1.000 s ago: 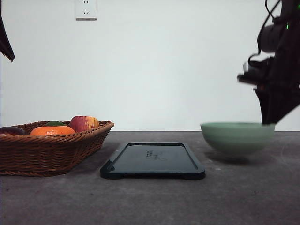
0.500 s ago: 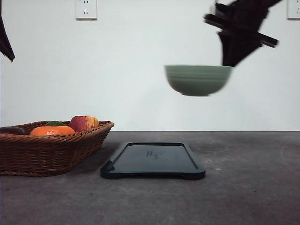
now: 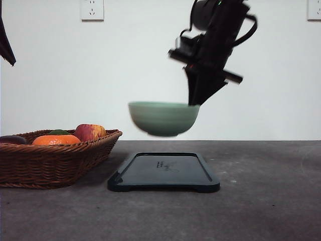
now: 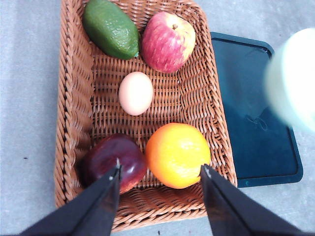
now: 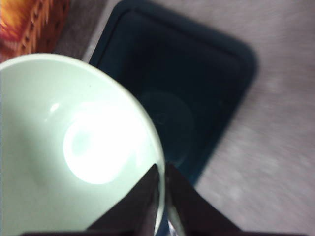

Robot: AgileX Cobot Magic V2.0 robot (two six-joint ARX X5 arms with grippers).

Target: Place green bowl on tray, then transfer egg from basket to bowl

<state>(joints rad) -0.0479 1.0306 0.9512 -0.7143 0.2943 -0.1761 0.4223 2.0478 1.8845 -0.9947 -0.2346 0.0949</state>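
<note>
Mid first step: green bowl (image 3: 163, 118) pinched at its 3 o'clock rim by right jaws (image 5: 162, 178), above tray (image 3: 163, 173). Left jaws (image 4: 160, 173) spread, empty, over basket (image 4: 74, 98). Next: lower gently, level.

Front view: the basket (image 3: 55, 160) wall hides the egg, and the frame edge crops its left end. The bowl (image 3: 163, 118) is motion-blurred; its rim hides the right pincer (image 3: 194, 103) tips.

The front camera sits low at surface level, facing the wall. Both wrist cameras look steeply down; all three share the tray (image 3: 163, 173) (image 4: 256, 123) (image 5: 187, 93).
</note>
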